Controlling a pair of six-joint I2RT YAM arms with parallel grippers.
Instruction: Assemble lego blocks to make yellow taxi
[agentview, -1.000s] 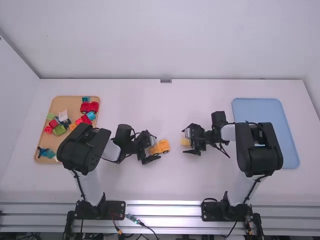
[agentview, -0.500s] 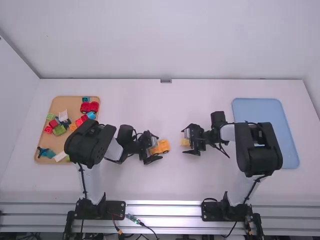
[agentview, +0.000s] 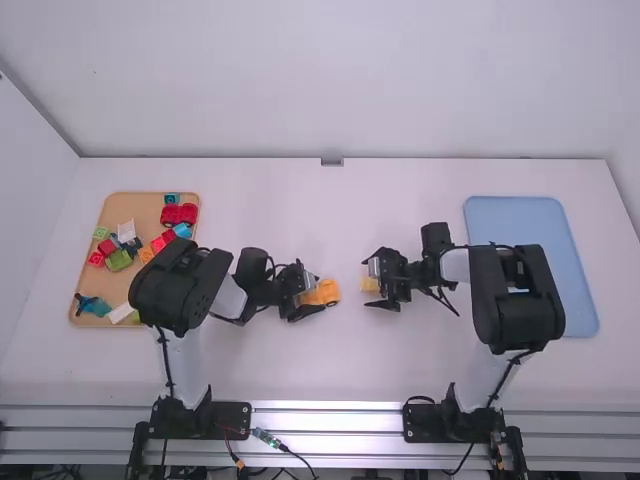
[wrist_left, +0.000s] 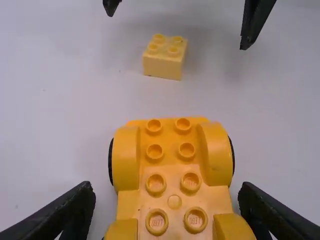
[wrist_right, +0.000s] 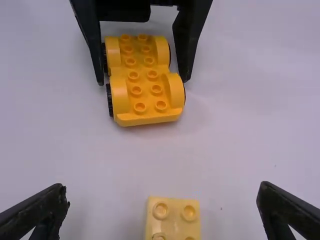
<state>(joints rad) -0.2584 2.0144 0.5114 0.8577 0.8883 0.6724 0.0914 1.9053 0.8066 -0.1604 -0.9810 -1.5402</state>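
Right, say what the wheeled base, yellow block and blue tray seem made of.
The wheeled base looks like smooth, slightly glossy plastic: moulded studs, soft highlights. The yellow block, similarly studded, seems the same. The blue tray is perhaps matte plastic; its even colour leaves that open.

pale wall (agentview: 330, 80) behind white table (agentview: 330, 215).

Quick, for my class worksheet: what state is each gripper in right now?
Left gripper: open, its fingers on either side of the yellow wheeled base.
Right gripper: open, its fingers apart around the pale yellow four-stud brick, not touching it.
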